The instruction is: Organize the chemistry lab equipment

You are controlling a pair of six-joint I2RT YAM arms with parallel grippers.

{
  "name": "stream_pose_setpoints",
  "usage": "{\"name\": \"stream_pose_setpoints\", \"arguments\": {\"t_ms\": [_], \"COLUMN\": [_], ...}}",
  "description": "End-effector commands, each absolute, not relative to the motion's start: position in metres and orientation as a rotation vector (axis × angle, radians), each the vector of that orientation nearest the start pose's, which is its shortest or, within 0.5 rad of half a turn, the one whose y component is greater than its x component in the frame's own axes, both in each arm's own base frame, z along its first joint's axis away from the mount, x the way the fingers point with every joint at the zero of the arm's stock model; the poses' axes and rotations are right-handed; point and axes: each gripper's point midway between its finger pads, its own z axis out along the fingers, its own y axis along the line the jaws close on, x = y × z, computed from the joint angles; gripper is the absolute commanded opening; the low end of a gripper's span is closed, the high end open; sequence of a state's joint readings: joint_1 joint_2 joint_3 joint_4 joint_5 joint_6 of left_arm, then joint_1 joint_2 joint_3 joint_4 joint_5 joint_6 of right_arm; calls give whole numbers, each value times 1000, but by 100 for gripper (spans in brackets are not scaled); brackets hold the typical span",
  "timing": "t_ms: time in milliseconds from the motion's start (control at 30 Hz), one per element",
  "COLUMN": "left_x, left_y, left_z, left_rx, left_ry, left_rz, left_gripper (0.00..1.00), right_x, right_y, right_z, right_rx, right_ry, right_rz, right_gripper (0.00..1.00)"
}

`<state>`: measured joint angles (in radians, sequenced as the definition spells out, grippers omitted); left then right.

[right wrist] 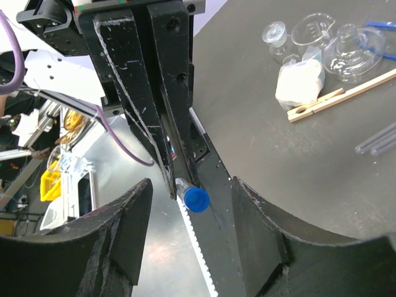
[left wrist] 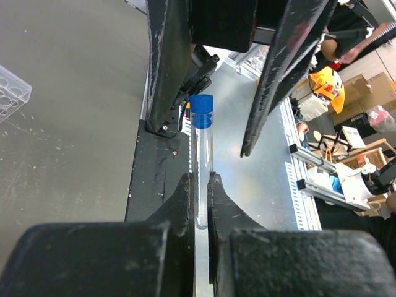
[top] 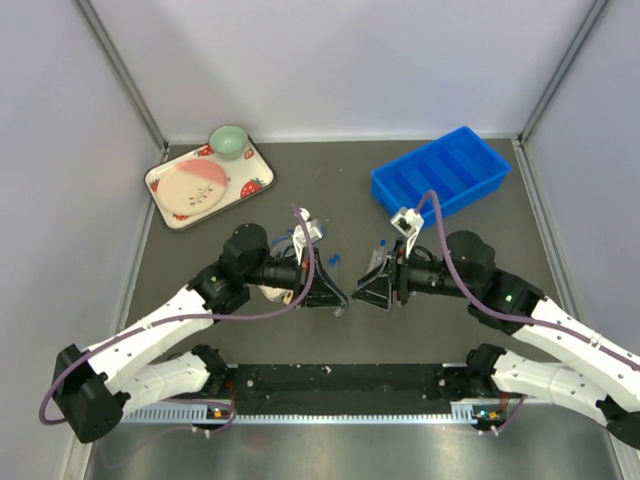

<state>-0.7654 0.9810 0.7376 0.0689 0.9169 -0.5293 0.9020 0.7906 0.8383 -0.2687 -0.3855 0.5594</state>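
My left gripper (top: 336, 296) (left wrist: 198, 180) is shut on a clear test tube (left wrist: 202, 161) with a blue cap (left wrist: 201, 111), gripping it near its closed bottom end. The tube points toward my right gripper (top: 362, 294) (right wrist: 192, 184), which is open and faces the left one tip to tip. In the right wrist view the blue cap (right wrist: 196, 199) sits between the right gripper's spread fingers (right wrist: 127, 232) without touching them. A blue compartment bin (top: 442, 175) stands at the back right.
A strawberry-print tray (top: 165, 200) with a green bowl (top: 229, 141) is at the back left. Glassware (right wrist: 346, 43), a white cloth (right wrist: 300, 83), a wooden clamp (right wrist: 328, 99) and loose tubes (right wrist: 377, 142) lie near the left arm. A clear rack (left wrist: 11, 93) is close by.
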Motion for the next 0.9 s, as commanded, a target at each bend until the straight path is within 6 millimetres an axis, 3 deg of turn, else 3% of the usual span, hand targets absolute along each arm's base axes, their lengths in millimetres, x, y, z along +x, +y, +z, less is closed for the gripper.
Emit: {"name": "stream_pose_setpoints", "arguments": {"t_ms": [0, 133, 633, 867], "left_x": [91, 92, 88, 87], "left_y": [-303, -303, -303, -302], "left_z": [291, 290, 285, 283], "left_rx": [1031, 1035, 1044, 1037], "left_ry": [1623, 1624, 1621, 1622], "left_rz": [-1703, -1702, -1726, -1723], "left_gripper": [0, 0, 0, 0], "right_x": [110, 108, 107, 104], "right_y": [288, 288, 285, 284], "right_z": [314, 317, 329, 328], "right_rx": [-650, -656, -659, -664], "right_ry": [1803, 1793, 1753, 1750], "right_rz": [1385, 1391, 1390, 1400], "right_gripper": [50, 41, 33, 18]}}
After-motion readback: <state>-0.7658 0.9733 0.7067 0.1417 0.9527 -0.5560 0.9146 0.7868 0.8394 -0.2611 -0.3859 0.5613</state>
